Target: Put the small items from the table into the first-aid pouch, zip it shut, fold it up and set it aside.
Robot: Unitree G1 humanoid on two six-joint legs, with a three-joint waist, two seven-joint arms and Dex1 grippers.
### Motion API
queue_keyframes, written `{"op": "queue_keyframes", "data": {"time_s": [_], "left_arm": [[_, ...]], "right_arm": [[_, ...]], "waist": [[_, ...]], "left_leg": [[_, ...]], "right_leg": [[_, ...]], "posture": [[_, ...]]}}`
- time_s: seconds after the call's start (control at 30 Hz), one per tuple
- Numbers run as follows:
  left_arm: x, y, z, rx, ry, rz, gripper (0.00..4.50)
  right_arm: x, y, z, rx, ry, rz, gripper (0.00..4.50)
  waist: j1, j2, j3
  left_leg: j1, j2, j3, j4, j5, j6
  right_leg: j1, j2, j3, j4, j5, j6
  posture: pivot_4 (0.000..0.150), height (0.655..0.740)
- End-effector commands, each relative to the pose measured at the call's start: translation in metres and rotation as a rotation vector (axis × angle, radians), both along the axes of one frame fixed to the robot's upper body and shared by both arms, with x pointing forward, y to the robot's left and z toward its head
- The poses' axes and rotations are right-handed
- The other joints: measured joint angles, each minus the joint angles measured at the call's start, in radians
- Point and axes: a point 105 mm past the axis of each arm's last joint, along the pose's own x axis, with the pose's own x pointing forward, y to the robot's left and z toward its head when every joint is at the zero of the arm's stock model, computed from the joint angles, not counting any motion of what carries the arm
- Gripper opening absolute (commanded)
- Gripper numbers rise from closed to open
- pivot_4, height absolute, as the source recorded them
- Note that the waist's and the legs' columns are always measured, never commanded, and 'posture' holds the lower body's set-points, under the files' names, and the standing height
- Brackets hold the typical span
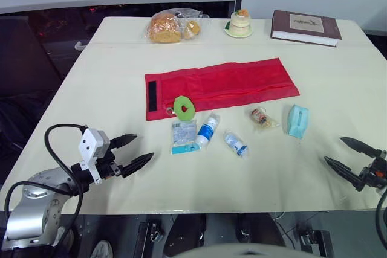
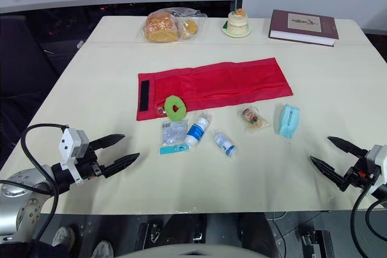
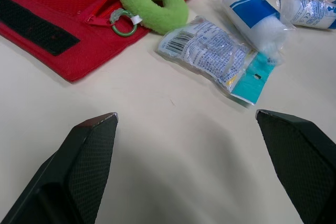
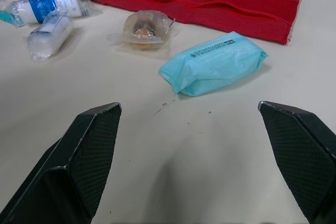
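The red first-aid pouch (image 1: pixel 224 86) lies unfolded and flat across the middle of the table (image 1: pixel 314 185), with its black Velcro strip (image 1: pixel 152 95) at the robot's left end. A green plush ring (image 1: pixel 184 107) rests on the pouch's near edge, joined to a small loop at the zipper. It is probably a pull tab, big enough for a gripper to catch.

The small items sit in a loose row just in front of the pouch, none of them inside yet:
- a flat packet with a teal end (image 1: pixel 182 134)
- a bandage roll with a blue label (image 1: pixel 207 130), lying against the packet
- a smaller wrapped roll (image 1: pixel 236 143)
- a little clear-wrapped item (image 1: pixel 262 117)
- a teal soft pack (image 1: pixel 297 120), furthest right

The left gripper (image 1: pixel 140 149) hovers low over the near left of the table, its fingers spread wide and empty, aimed toward the flat packet. The right gripper (image 1: pixel 334 149) is likewise parted and holds nothing, and it faces the teal soft pack. Each arm seems poised for the items on its own side — a sensible split.

The task looks to be at its very start. The flat packet may be awkward to pinch off the tabletop, and the pouch's opening will need holding apart.

Along the far edge a bag of bread (image 1: pixel 172 26), a small cake on a plate (image 1: pixel 240 23) and a dark red book (image 1: pixel 305 27) stand well apart from the work.
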Motion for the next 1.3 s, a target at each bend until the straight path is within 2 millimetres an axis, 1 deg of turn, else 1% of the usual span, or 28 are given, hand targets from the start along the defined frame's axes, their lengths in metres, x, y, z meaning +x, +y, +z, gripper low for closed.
{"op": "queue_keyframes", "data": {"time_s": [0.03,0.13,0.23,0.4,0.47,0.63,0.7,0.77,0.8,0.87,0.9,0.97,1.03,1.07,1.2,1.3], "left_arm": [[0.001,0.0,0.009,0.027,-0.033,-0.026,4.5],[0.001,-0.001,0.008,0.011,-0.021,-0.033,4.5],[-0.001,-0.003,0.004,0.016,-0.017,-0.04,4.5],[0.001,-0.005,0.008,0.0,-0.027,-0.037,4.5],[0.001,-0.006,0.009,-0.021,-0.005,-0.031,4.5],[0.007,-0.014,0.02,-0.081,0.021,-0.022,4.5],[0.009,-0.016,0.021,-0.09,0.028,-0.015,4.5],[0.013,-0.023,0.022,-0.11,0.04,-0.015,4.5],[0.016,-0.027,0.024,-0.13,0.054,-0.017,4.5],[0.024,-0.03,0.029,-0.182,0.074,-0.005,4.5],[0.029,-0.029,0.029,-0.205,0.09,0.012,4.5],[0.037,-0.03,0.026,-0.204,0.123,0.039,4.5],[0.04,-0.036,0.023,-0.194,0.154,0.032,4.5],[0.041,-0.039,0.021,-0.19,0.176,0.024,4.5],[0.04,-0.051,0.006,-0.17,0.308,-0.001,4.5],[0.04,-0.057,0.001,-0.187,0.381,-0.008,4.5]], "right_arm": [[-0.008,-0.006,0.006,-0.02,-0.033,-0.01,4.47],[-0.016,-0.009,0.006,-0.02,-0.031,-0.02,4.47],[-0.016,-0.007,0.005,-0.023,-0.032,-0.016,4.47],[-0.014,-0.001,0.009,-0.026,-0.04,0.013,4.47],[-0.014,0.004,0.012,-0.028,-0.039,0.043,4.47],[-0.013,0.037,0.028,0.022,-0.054,0.157,4.47],[-0.013,0.044,0.031,0.032,-0.057,0.178,4.47],[-0.011,0.065,0.041,0.051,-0.082,0.24,4.47],[-0.009,0.08,0.05,0.068,-0.102,0.285,4.47],[-0.009,0.1,0.06,0.081,-0.13,0.347,4.47],[-0.009,0.106,0.063,0.078,-0.137,0.368,4.47],[-0.009,0.118,0.07,0.069,-0.151,0.408,4.47],[-0.01,0.128,0.077,0.065,-0.166,0.438,4.47],[-0.009,0.133,0.08,0.062,-0.174,0.447,4.47],[-0.004,0.157,0.098,0.04,-0.215,0.491,4.47],[-0.003,0.168,0.107,0.028,-0.235,0.503,4.47]], "waist": [[0.0,0.0,0.0],[0.003,0.0,0.0],[-0.001,0.0,0.0],[-0.001,0.0,0.0],[0.0,0.0,0.0],[0.0,0.0,0.0],[0.0,0.0,0.0],[0.0,0.0,0.0],[0.0,0.0,0.0],[-0.001,0.0,0.0],[0.0,0.0,0.0],[0.001,-0.001,-0.001],[0.001,-0.001,-0.001],[0.0,-0.001,-0.001],[-0.002,-0.001,0.0],[-0.001,-0.002,0.0]], "left_leg": [[0.0,0.0,0.0,0.0,0.0,0.0],[-0.001,0.0,-0.001,0.0,0.0,0.0],[-0.001,0.0,0.0,0.0,0.0,0.0],[0.001,0.0,0.001,0.001,0.0,0.0],[0.001,0.0,0.001,0.001,0.0,0.0],[0.0,0.0,0.0,0.002,0.0,0.0],[0.0,0.0,0.0,0.002,0.0,0.0],[0.0,0.0,0.0,0.002,0.0,0.0],[0.0,0.0,0.0,0.002,0.0,0.0],[0.0,0.0,0.0,0.003,0.0,0.0],[0.0,0.0,0.0,0.003,0.0,0.0],[0.0,0.0,-0.001,0.005,0.001,-0.001],[0.0,-0.001,-0.002,0.005,0.001,-0.001],[0.0,-0.001,-0.002,0.005,0.001,-0.001],[0.0,-0.001,-0.001,0.005,0.001,-0.001],[0.0,-0.001,-0.002,0.005,0.001,-0.002]], "right_leg": [[0.0,0.0,0.0,0.0,0.0,0.0],[0.0,0.0,-0.001,0.0,0.0,0.0],[0.0,0.0,-0.001,0.0,0.0,0.0],[0.0,0.001,0.001,0.001,0.0,0.0],[0.0,0.001,0.001,0.001,0.0,0.0],[0.0,0.001,0.0,0.001,0.001,0.0],[0.0,0.001,0.0,0.001,0.001,0.0],[0.0,0.001,0.001,0.002,0.001,0.0],[0.0,0.001,0.0,0.002,0.002,-0.001],[0.0,0.001,0.0,0.002,0.002,0.0],[0.0,0.001,0.0,0.003,0.002,0.0],[0.0,0.001,0.0,0.005,0.001,0.002],[0.001,0.002,0.0,0.005,0.003,0.004],[0.0,0.002,0.0,0.005,0.005,0.001],[0.0,0.002,0.001,0.005,0.005,0.001],[0.0,0.003,0.0,0.006,0.005,0.001]], "posture": [[0.15,0.7289],[0.15,0.7289],[0.15,0.7289],[0.15,0.7289],[0.15,0.7289],[0.15,0.7289],[0.15,0.7289],[0.15,0.7289],[0.15,0.7289],[0.15,0.7289],[0.15,0.7289],[0.15,0.7289],[0.15,0.7289],[0.15,0.7289],[0.15,0.7289],[0.15,0.7289]]}}
